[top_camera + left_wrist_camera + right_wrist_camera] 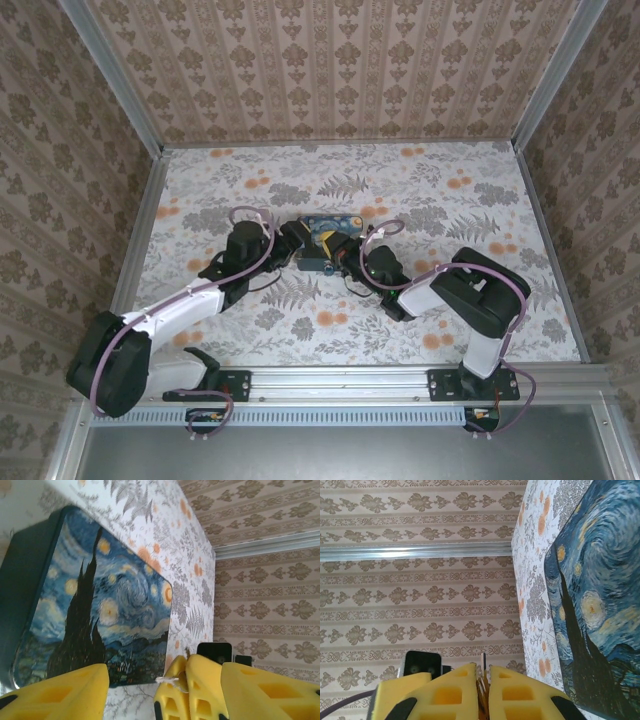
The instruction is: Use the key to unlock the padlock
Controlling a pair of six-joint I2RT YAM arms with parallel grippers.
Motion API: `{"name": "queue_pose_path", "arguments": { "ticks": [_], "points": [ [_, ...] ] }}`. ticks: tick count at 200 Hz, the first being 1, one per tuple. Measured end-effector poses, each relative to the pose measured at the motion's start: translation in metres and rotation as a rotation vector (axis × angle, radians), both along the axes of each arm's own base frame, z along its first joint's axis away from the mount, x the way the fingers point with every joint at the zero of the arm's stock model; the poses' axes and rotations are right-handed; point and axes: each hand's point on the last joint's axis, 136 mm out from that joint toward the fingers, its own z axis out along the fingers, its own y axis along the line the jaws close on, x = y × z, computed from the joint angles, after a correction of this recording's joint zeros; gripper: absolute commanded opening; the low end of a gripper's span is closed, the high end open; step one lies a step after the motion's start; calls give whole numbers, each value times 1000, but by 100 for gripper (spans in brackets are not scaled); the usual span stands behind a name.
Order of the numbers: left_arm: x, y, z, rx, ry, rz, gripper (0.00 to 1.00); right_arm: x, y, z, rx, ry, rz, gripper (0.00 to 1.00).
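The painted starry-night box [328,232] lies mid-table, with both grippers meeting at its near edge. My right gripper [483,692] is shut on the key [483,664], whose thin blade pokes up between the yellow fingers. In the left wrist view those same fingers [200,687] pinch the key's brassy head, its silvery blade sticking out. My left gripper [162,697] is open, its jaws far apart and astride the right gripper's fingers. The left gripper [297,246] and right gripper [350,256] crowd together over the box's front. The padlock is hidden from me.
The box lid [110,600] is close on the left in the left wrist view and the box lid [600,595] is on the right in the right wrist view. Patterned walls enclose the floral table [450,200] on three sides. Cables loop over both wrists.
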Motion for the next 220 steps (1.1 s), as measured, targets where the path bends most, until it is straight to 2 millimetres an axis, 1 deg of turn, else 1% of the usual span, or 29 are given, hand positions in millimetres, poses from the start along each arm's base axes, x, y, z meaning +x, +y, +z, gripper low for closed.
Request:
{"name": "queue_pose_path", "arguments": {
  "ticks": [11,80,135,162,194,220],
  "points": [
    [-1,0,-1,-11,21,1,55,0,2,2,-4,-9,5,0],
    [0,-5,-5,-95,114,34,46,-4,14,13,11,-35,34,0],
    [5,-8,0,-137,110,47,35,-7,21,17,18,-42,49,0],
    [6,-10,-2,-143,116,51,31,-9,22,17,19,-43,54,0],
    [8,-10,-1,-150,113,59,23,-9,23,16,18,-41,54,0],
    [9,-9,0,-151,110,62,21,-9,23,16,17,-40,54,0]
  ]
}}
